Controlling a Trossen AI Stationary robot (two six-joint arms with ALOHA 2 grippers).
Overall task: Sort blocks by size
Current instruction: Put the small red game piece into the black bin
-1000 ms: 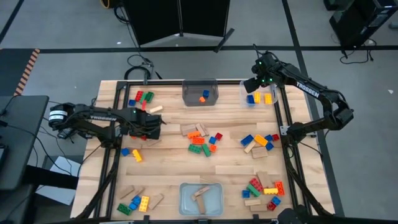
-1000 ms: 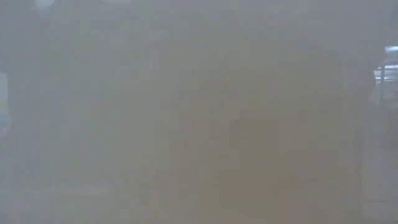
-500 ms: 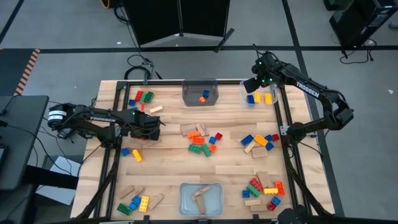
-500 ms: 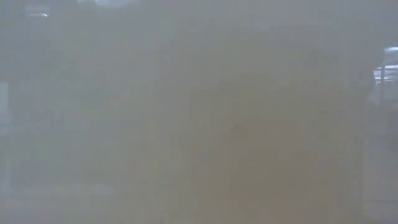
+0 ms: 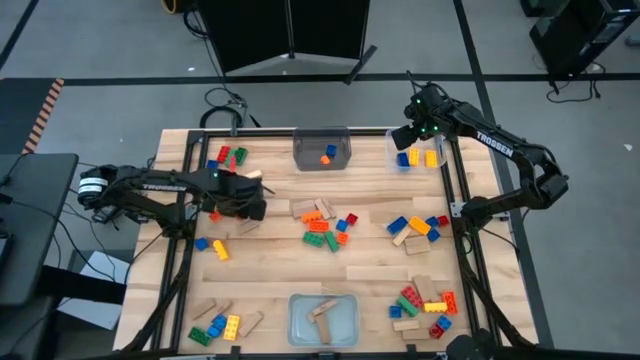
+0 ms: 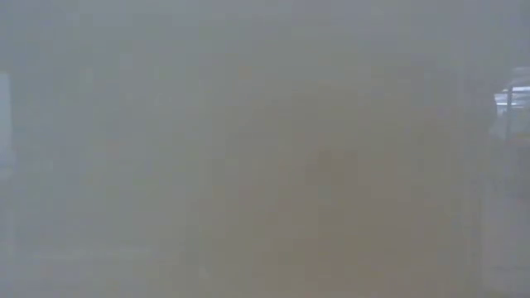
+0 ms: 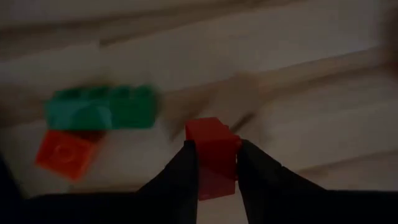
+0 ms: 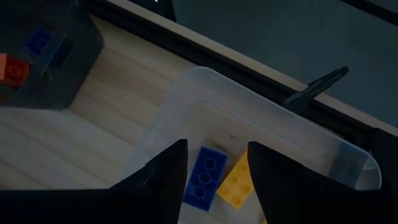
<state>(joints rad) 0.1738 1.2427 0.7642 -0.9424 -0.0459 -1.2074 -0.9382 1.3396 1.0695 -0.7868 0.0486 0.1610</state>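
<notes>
Between the left jaws, red block point(image 7: 211, 146) upright.

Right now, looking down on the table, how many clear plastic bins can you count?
3. The top middle bin holds an orange brick; the top right bin holds blue and yellow bricks; the bottom middle bin holds tan wooden blocks. None seems hidden.

The left gripper point(image 7: 214, 163) reaches over the bench's left side, jaws clamped on a small red brick point(image 7: 211, 144). The right gripper point(image 8: 214, 165) hangs above the bench's far right corner, jaws parted.
</notes>
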